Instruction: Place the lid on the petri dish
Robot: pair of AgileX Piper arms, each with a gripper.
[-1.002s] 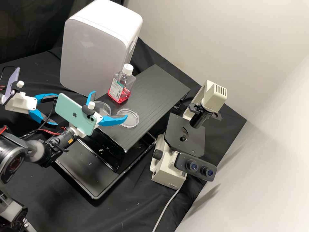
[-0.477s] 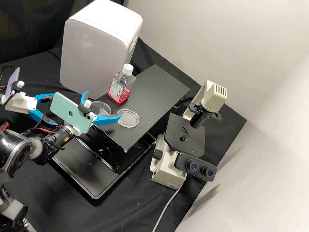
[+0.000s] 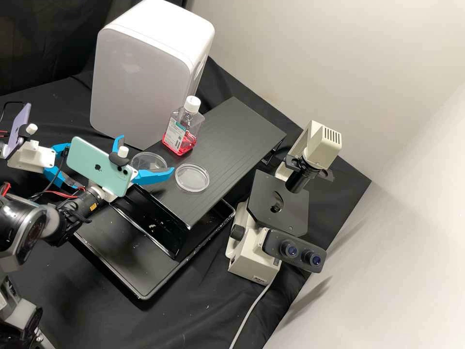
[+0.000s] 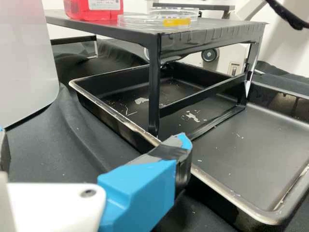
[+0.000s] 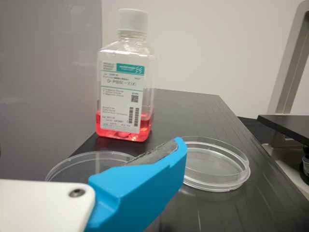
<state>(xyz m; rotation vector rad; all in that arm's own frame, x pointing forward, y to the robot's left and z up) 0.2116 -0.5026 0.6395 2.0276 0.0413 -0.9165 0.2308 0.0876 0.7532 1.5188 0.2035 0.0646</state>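
Two clear round petri pieces lie on the black raised rack (image 3: pixel 232 131): one near its left edge (image 3: pixel 147 161) (image 5: pixel 87 166), the other a little further right (image 3: pixel 192 177) (image 5: pixel 215 164). Which is the lid I cannot tell. My right gripper (image 3: pixel 145 157), on the arm carrying the green phone, is open at the left piece, with one blue finger (image 5: pixel 145 183) just above its rim. My left gripper (image 3: pixel 62 162) is open at the far left, low beside the tray, with its blue finger (image 4: pixel 159 169) in the left wrist view. From there both pieces (image 4: pixel 159 18) show on the rack top.
A capped bottle of pink liquid (image 3: pixel 181 128) stands at the rack's back left, close to the pieces. Behind it is a big white box (image 3: pixel 145 63). A black tray (image 3: pixel 145 271) lies under the rack. A microscope (image 3: pixel 286 208) stands to the right.
My right gripper has drawn back a little to the left, still at the left-hand piece. The left arm has barely shifted.
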